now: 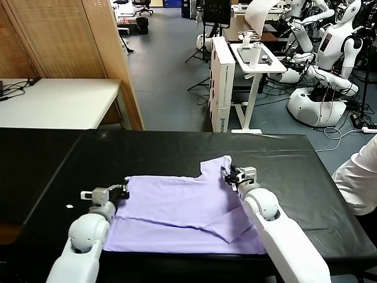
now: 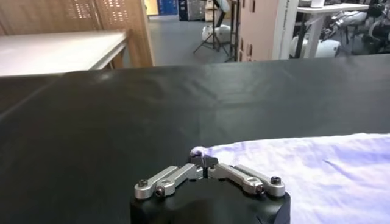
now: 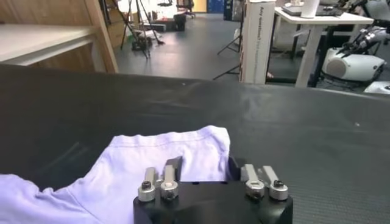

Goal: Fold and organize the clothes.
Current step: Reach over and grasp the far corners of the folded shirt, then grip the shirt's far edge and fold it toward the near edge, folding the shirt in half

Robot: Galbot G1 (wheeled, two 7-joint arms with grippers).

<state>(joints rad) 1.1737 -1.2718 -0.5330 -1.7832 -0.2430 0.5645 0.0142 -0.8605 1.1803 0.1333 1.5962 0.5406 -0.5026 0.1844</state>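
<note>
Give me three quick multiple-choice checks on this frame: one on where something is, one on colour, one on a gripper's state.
1. Where is the right gripper?
A. At the shirt's raised far flap
B. Parked off the table
C. Over the white table

2. What colour is the T-shirt?
A. Dark green
B. Pale lavender
C. Red

3. What is the left gripper doing?
A. Hanging open, high above the cloth
B. Shut on the shirt's left corner
C. Out of view

Answers:
1 A: the right gripper sits at the flap of the T-shirt that points to the far side of the black table.
2 B: the fabric is light purple in every view.
3 B: the left gripper has its fingertips pinched together on the cloth's corner.
</note>
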